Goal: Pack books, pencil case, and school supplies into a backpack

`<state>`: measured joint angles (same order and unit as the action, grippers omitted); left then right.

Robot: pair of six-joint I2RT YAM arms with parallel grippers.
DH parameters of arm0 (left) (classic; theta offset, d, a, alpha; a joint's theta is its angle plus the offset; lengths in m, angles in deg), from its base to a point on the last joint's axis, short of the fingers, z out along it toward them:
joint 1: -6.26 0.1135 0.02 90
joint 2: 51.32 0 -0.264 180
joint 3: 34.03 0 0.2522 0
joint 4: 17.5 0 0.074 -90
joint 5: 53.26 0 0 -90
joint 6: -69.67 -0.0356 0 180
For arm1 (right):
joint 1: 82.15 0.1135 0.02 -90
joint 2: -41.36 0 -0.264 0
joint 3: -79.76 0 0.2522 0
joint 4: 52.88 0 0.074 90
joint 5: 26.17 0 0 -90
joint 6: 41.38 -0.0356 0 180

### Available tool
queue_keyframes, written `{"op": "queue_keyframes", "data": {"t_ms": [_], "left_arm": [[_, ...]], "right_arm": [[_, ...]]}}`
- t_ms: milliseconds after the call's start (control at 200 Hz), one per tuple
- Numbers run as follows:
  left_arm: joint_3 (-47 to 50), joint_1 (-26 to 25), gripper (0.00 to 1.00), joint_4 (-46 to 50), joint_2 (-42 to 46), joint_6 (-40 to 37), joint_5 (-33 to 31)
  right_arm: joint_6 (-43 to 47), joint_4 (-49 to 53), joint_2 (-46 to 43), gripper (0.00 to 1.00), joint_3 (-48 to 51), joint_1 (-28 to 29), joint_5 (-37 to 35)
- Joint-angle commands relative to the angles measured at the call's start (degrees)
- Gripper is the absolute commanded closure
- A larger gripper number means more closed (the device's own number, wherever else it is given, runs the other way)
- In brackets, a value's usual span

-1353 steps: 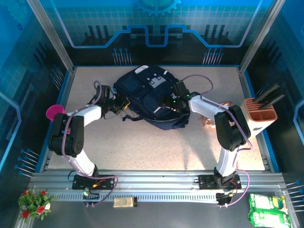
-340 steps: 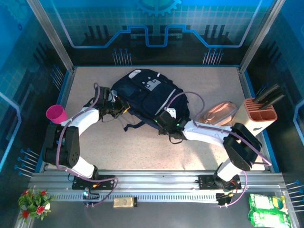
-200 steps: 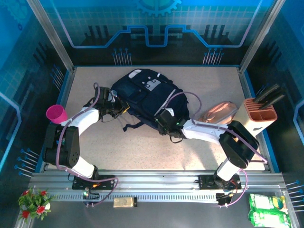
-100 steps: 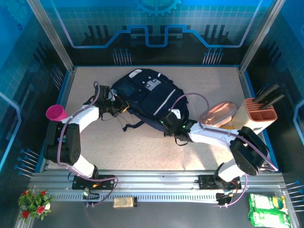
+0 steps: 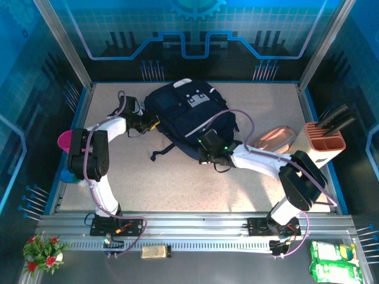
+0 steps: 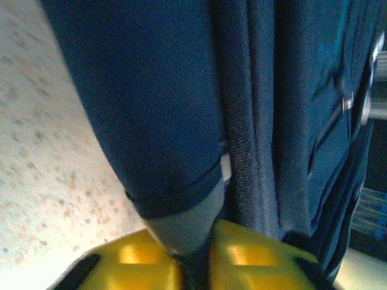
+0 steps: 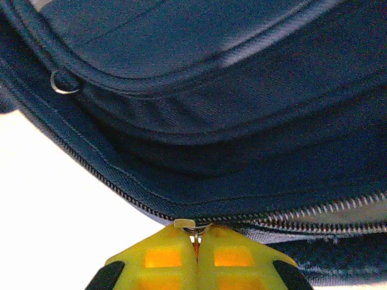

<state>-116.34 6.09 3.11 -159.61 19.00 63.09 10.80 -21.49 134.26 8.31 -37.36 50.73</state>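
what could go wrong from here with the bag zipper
1. The right jaws pinch only the tip of the small zipper pull; a tug could slip it free.
2. The left jaws grip a thick fold of the backpack; if that fold slips out, the backpack may slide along with the tug.

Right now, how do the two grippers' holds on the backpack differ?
The left gripper pinches a thick fold of navy fabric on the backpack, its fingers slightly apart; the right gripper is fully shut on a small metal zipper pull. The left gripper sits at the backpack's left side, the right gripper at its near edge. Both have yellow fingers.
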Motion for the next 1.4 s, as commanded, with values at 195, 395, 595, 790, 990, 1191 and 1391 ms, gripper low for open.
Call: {"op": "queue_keyframes", "data": {"t_ms": [195, 395, 595, 790, 990, 1191, 1391], "left_arm": [[4.12, 4.99, 0.50, -2.31, 5.77, 1.66, -8.16], [15.32, 5.09, 0.36, -2.84, 15.26, 5.50, -4.20], [27.55, 3.93, 0.34, -14.91, 19.24, 16.92, 4.36], [32.14, -0.35, 0.36, -21.81, 20.14, 23.43, 1.07], [31.90, -1.59, 0.44, -24.24, 16.93, 24.90, -0.08], [30.59, -2.12, 0.70, -25.16, 13.75, 24.54, -0.03], [28.95, -2.03, 0.91, -22.10, 13.89, 21.75, -1.83]], "right_arm": [[1.80, -4.05, 11.20, 1.00, -13.49, 3.43, 11.90], [1.10, -4.27, 17.79, 1.00, -22.07, 5.34, 15.60], [1.00, -3.68, 20.95, 1.00, -25.60, 5.91, 18.26], [1.79, -1.84, 21.71, 1.00, -27.07, 5.91, 18.73], [1.61, -0.80, 21.67, 1.00, -26.88, 6.00, 18.86], [1.60, 1.90, 21.11, 1.00, -26.54, 6.04, 17.55], [2.54, 8.16, 16.48, 1.00, -22.44, 4.97, 11.97]]}}
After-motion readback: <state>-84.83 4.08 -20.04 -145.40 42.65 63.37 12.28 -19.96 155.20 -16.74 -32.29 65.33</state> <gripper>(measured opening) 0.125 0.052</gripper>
